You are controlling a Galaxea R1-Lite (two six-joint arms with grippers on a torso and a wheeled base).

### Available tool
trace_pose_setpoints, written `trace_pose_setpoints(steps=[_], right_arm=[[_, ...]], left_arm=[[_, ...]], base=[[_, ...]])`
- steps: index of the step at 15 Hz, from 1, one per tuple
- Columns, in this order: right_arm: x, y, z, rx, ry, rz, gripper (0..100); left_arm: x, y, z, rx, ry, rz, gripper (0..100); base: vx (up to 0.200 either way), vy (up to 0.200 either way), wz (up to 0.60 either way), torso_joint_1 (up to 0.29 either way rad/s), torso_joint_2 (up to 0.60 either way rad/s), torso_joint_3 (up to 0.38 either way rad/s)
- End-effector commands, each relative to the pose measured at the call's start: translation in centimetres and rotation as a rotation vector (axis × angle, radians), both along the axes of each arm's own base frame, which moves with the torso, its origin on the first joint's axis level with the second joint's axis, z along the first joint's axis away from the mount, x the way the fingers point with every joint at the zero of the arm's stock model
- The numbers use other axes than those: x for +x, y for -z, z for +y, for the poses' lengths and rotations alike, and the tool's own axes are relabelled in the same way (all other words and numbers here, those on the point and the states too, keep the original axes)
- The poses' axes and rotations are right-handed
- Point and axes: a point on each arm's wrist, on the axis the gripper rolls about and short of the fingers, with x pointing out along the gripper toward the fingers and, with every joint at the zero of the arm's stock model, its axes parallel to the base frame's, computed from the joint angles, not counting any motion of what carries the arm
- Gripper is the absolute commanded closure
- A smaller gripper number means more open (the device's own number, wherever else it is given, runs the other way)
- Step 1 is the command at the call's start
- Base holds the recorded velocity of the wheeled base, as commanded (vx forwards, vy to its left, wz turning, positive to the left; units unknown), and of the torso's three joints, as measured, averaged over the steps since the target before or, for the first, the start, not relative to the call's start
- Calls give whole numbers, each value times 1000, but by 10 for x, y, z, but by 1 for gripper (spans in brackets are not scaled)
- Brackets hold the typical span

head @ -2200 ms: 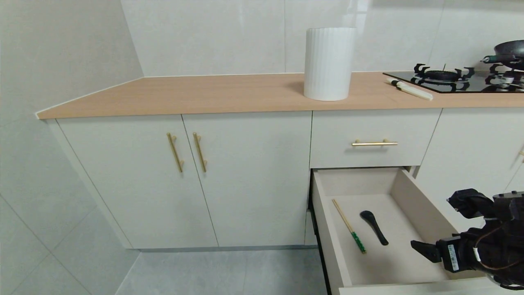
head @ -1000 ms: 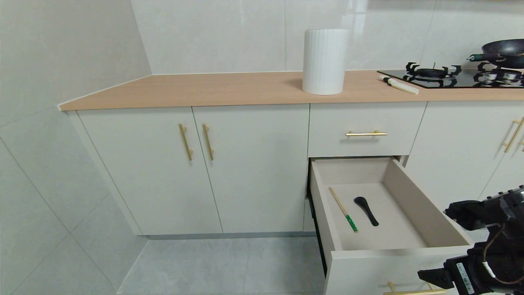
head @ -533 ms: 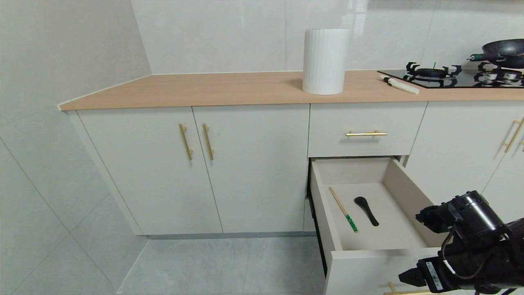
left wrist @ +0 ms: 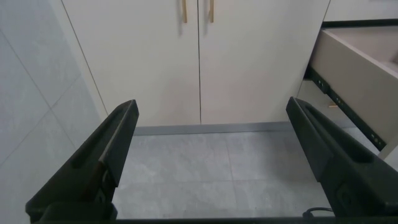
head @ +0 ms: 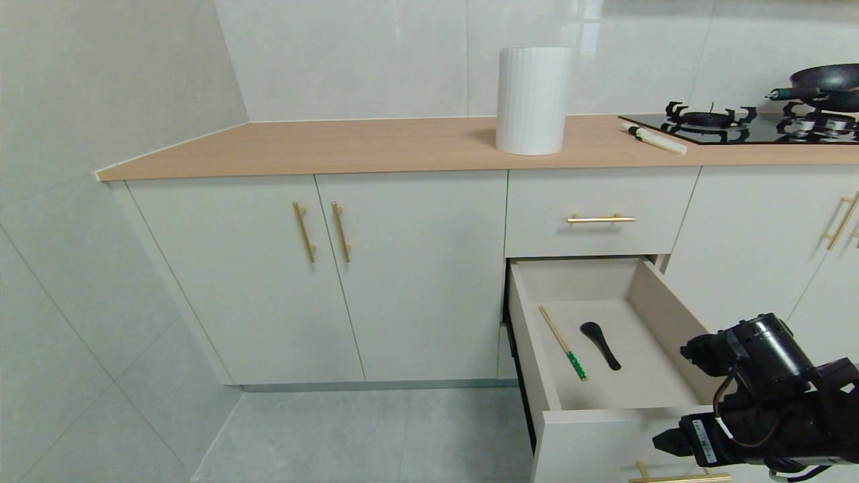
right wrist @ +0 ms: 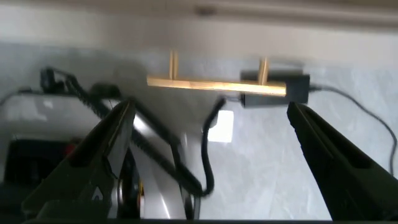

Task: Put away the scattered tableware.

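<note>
The lower drawer stands pulled out. On its floor lie a pair of wooden chopsticks with green tips and a black spoon, side by side. My right arm hangs at the drawer's front right corner. My right gripper is open and faces the drawer's gold handle, which sits a little beyond the fingertips, untouched. My left gripper is open and holds nothing, low over the grey floor in front of the cabinet doors. A white-handled knife lies on the wooden counter.
A tall white ribbed canister stands on the counter. A gas hob with a dark pan is at the far right. The upper drawer is closed. Two cabinet doors are shut to the left.
The head camera pulled back early on. My right arm came out from over the drawer to its front panel, and its gripper moved down. Chopsticks and spoon have stayed put.
</note>
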Motion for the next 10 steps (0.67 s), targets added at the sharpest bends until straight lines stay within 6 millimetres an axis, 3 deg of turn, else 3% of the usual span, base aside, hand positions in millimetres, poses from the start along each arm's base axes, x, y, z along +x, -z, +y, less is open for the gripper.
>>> trace_pose_setpoints(steps=[1,5,10], right_arm=[[5,15,-6,-6,28,15,0],[16,24,-13,7,70,-45,0],[23,21,-14,21,77,-103,0]], left_arm=[[0,0,0,-1,0,0,0],[0,0,0,1,0,0,0],[0,0,0,-1,0,0,0]], base=[[0,0,0,0,0,0],[0,0,0,0,0,0],[0,0,0,0,0,0]])
